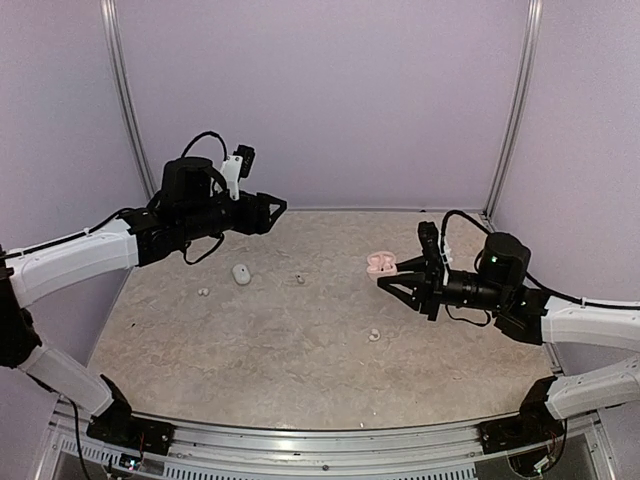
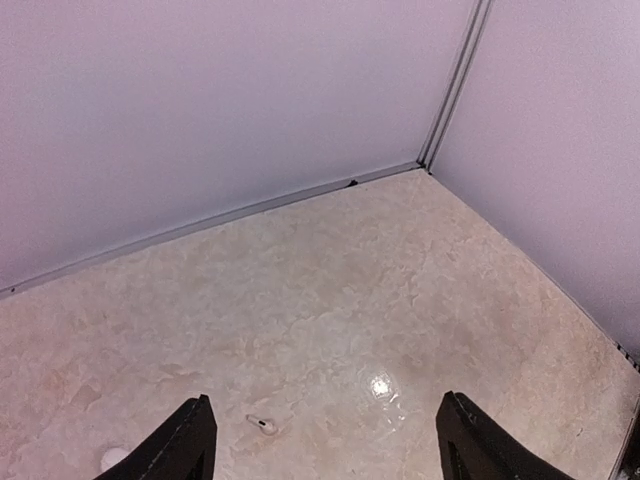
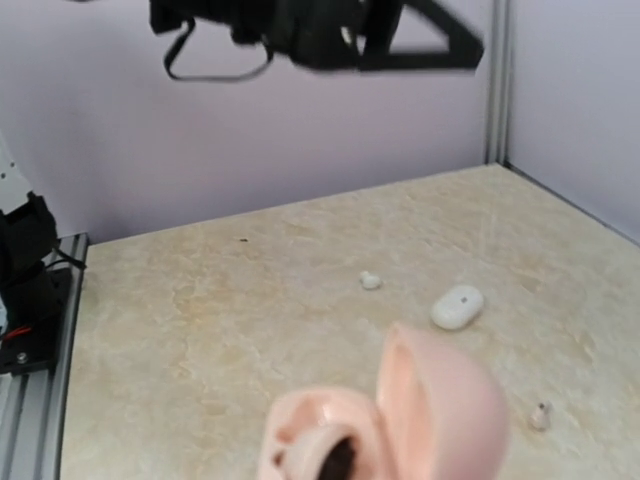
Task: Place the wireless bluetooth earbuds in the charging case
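My right gripper (image 1: 388,276) is shut on a pink charging case (image 1: 380,264) and holds it above the table with its lid open. That case (image 3: 400,420) fills the bottom of the right wrist view and hides the jaws there. Three tiny pale earbuds lie loose on the table: one (image 1: 203,292) at the left, one (image 1: 300,279) in the middle, one (image 1: 374,336) nearer the front. My left gripper (image 1: 272,212) hangs open and empty above the back left. In the left wrist view an earbud (image 2: 263,425) lies on the table below, between its fingers (image 2: 190,445).
A white closed pebble-shaped case (image 1: 241,273) lies on the table at the left, also seen in the right wrist view (image 3: 457,307) with earbuds (image 3: 370,281) (image 3: 541,415) around it. Lilac walls enclose the table on three sides. The left arm (image 3: 320,30) hangs high in the right wrist view.
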You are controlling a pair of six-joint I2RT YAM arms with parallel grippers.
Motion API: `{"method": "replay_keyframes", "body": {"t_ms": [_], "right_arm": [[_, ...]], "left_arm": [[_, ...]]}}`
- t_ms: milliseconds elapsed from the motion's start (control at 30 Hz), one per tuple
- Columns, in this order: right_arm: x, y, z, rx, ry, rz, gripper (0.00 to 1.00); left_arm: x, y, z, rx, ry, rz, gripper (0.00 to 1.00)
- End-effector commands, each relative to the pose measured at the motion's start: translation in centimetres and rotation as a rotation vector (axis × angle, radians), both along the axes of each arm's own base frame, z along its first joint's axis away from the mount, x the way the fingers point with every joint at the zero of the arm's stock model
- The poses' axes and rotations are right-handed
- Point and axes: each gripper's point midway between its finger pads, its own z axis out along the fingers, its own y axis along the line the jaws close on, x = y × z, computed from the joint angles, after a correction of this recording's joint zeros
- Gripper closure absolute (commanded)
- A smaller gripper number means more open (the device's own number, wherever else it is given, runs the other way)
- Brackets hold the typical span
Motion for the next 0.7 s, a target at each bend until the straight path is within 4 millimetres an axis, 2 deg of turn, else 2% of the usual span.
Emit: {"method": "replay_keyframes", "body": {"t_ms": [0,133,167,200,367,500,567,667], "right_arm": [[0.7,-0.7,-0.9,-0.01,0.071,-0.013,1.0],[1.1,-1.0,-1.3,-0.021,0.088,-0.029,1.0],[1.2,-1.0,-1.4,-0.023,0.091,-0.031,1.0],[1.3,-1.0,-1.5,-0.027,0.096,-0.034,1.0],[1.4,-1.1,-1.8,-0.031,0.103,-0.037,1.0],[1.4,-1.2,-2.0,-0.038,0.107,-0.04,1.0],[1.4,-1.2,-2.0,-0.038,0.109,-0.037,1.0],[1.4,-1.1,-2.1,-0.038,0.113,-0.032,1.0]], "left_arm": [[2.2,0.5,-6.2,0.023,0.214,0.043,0.28],[4.0,-0.4,-10.6,0.089,0.326,0.077,0.34],[4.4,-0.8,-11.2,0.092,0.347,0.078,0.35],[4.7,-1.2,-12.8,0.11,0.382,0.079,0.36],[5.5,-2.4,-17.8,0.185,0.46,0.069,0.4],[5.6,-3.2,-19.5,0.273,0.441,0.004,0.39],[5.7,-3.6,-20.2,0.351,0.421,-0.069,0.35],[7.2,-3.0,-21.1,0.459,0.406,-0.12,0.29]]}}
